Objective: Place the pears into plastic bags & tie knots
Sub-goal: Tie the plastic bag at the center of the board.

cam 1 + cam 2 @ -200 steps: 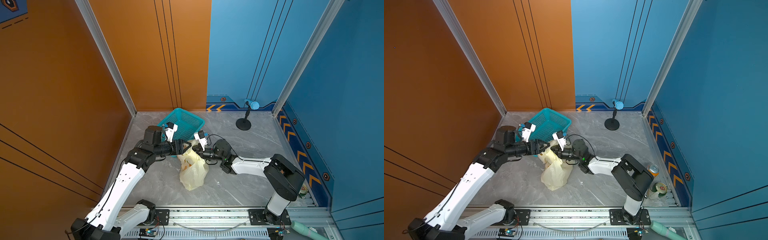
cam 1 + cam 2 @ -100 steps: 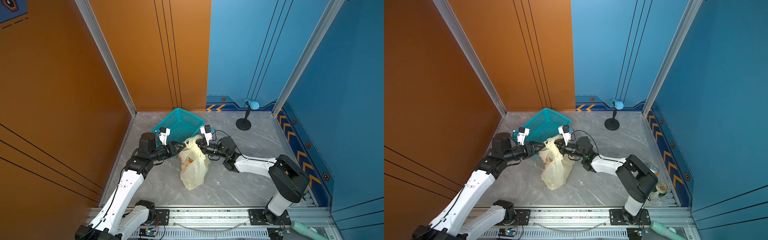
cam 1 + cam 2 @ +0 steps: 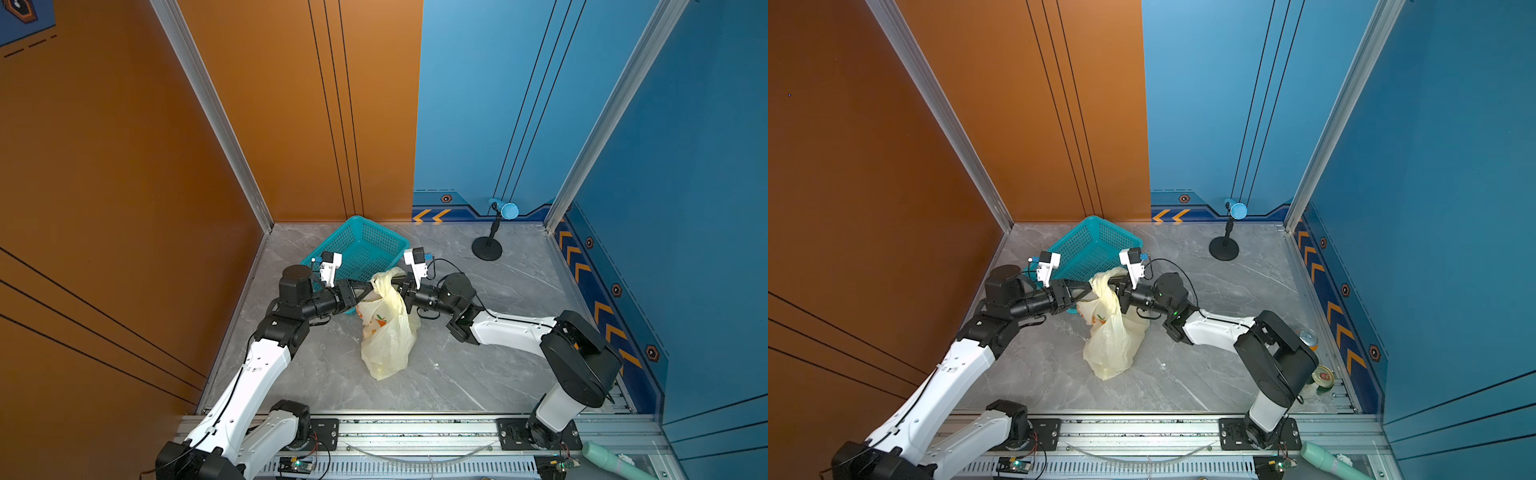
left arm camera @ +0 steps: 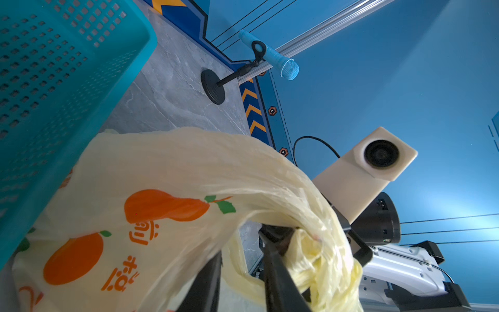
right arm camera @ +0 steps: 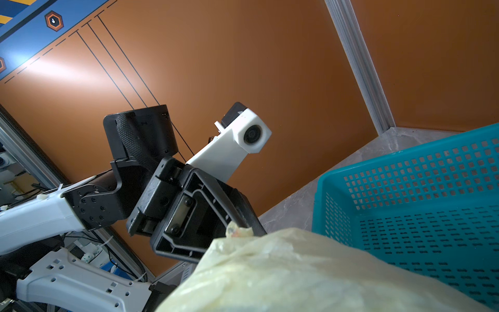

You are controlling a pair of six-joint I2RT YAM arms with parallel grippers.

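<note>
The plastic bag (image 3: 388, 336) hangs long-ways. Its bunched top is up between the two pincers and its fat lower end is down on the grey surface (image 3: 478, 374), toward the front rail and just in front of the teal basket (image 3: 365, 245). Both arms reach in well above the table from the sides, forearms about level, tips nearly meeting. The right pincer (image 3: 399, 287) is clamped together on the bag's bunched top. The left pincer (image 3: 368, 289) has plastic draped round its fingers (image 4: 275, 259) with a gap showing. Can't tell if it's actually gripping.
</note>
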